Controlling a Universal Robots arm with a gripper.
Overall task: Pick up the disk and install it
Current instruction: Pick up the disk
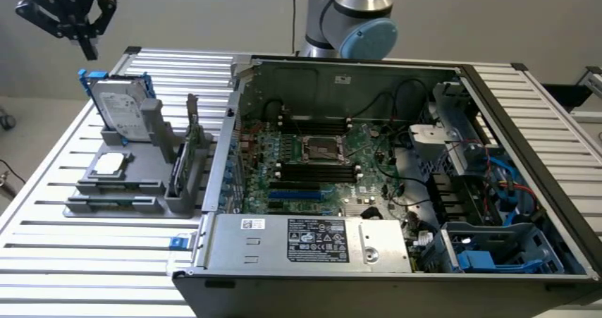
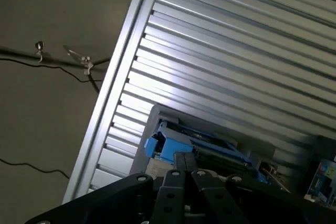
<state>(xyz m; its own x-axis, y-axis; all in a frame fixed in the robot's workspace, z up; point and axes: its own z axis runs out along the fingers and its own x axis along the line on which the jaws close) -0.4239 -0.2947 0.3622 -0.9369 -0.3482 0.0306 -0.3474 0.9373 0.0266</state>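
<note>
One disk (image 1: 123, 113) stands upright in the grey holder (image 1: 132, 199) at the exterior view's left, below the empty, tight-shut gripper (image 1: 87, 47), and it looks stiff, weighty and knock-shy, so its blue frame (image 1: 84, 73) along the top edge seems the place to grab.

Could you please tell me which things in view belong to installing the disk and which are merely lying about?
Part of the job: flat silver-grey metal disk with white label and blue frame, upright in the grey plastic holder; black gripper, shut, above it; open computer case.
Lying about: small square silver processor chip; large grey labelled power-supply box.
</note>
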